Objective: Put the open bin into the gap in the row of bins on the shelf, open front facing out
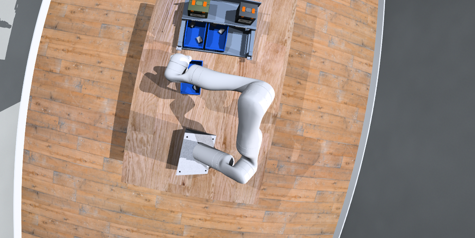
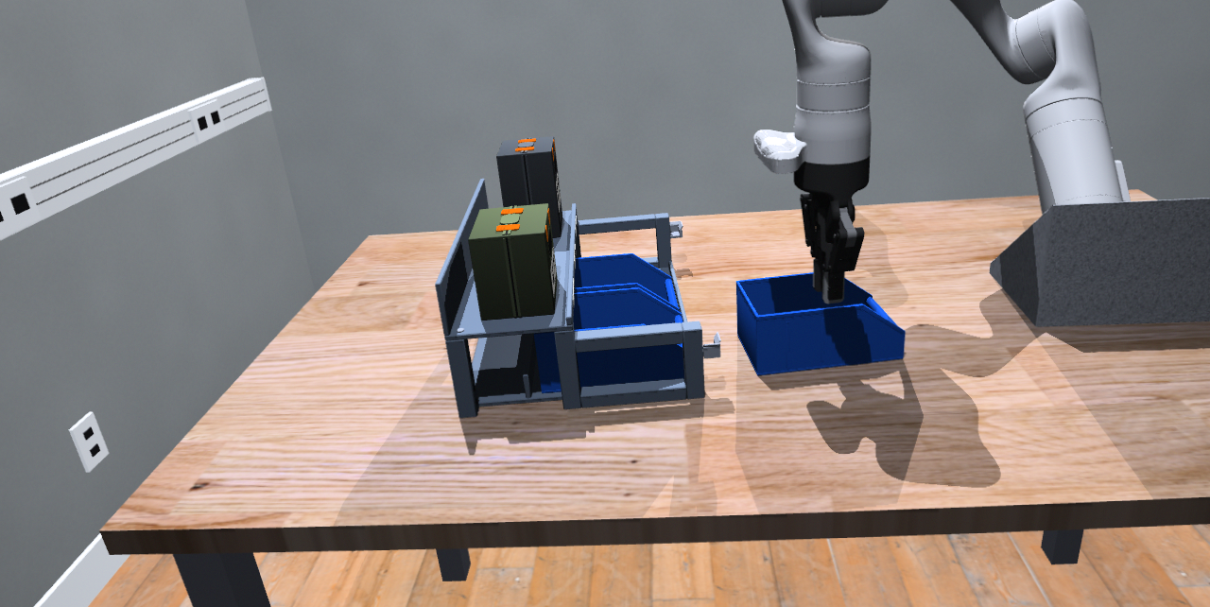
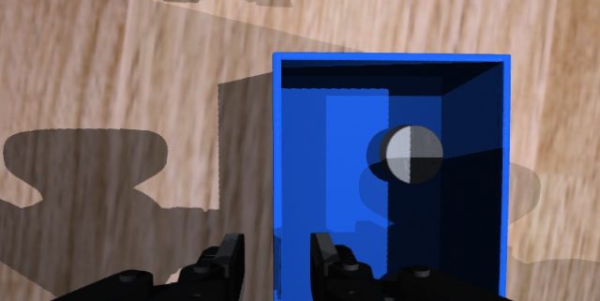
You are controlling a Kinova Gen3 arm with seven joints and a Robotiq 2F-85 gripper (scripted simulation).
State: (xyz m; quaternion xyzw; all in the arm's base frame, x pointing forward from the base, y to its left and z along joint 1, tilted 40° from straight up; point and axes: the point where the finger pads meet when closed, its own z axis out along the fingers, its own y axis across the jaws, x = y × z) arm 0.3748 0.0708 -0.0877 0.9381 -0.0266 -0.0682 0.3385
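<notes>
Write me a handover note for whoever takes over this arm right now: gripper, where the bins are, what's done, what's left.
Gripper: open partway, fingers straddling the side wall of the table bin, one inside and one outside, not clamped.
Table bin: flat on the table in front of the shelf, round part inside, open front facing away from the shelf.
Shelf: two bins in place with their parts; the gap is beside them, off to one side of the table bin.
Done: approach to the wall.
Left: close on the wall, lift, shift to the gap, tilt under the board, push in behind the lip.
</notes>
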